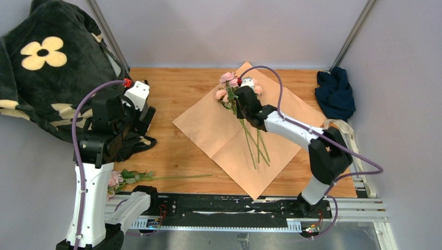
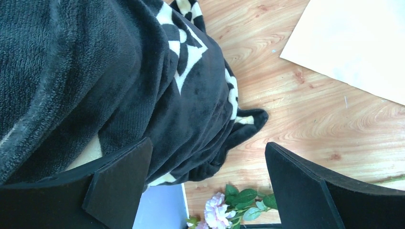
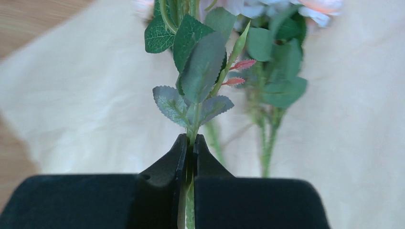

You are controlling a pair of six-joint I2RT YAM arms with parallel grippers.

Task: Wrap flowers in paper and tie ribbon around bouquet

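Observation:
The paper point(image 1: 219, 130) lies flat on the wooden table, tan face up. On it lie the flowers point(image 1: 228, 79), pink blooms at the far corner and thin green stems point(image 1: 256, 148) running toward me. My right gripper point(image 1: 241, 98) hangs over them, shut on one leafy stem point(image 3: 190, 143) just below its leaves point(image 3: 198, 71). One more pink flower point(image 1: 130, 177) lies at the near left of the table. My left gripper point(image 1: 145, 112) hovers open and empty point(image 2: 205, 145) above the blanket's edge. The cream ribbon point(image 1: 341, 127) lies bunched at the right table edge. No wrapped bouquet is in view.
A black blanket with cream flower prints point(image 1: 47, 67) hangs over the left side and spills onto the table point(image 2: 95, 71). A dark navy cloth point(image 1: 335, 91) sits at the far right corner. Purple cables loop over both arms. Grey walls enclose the table.

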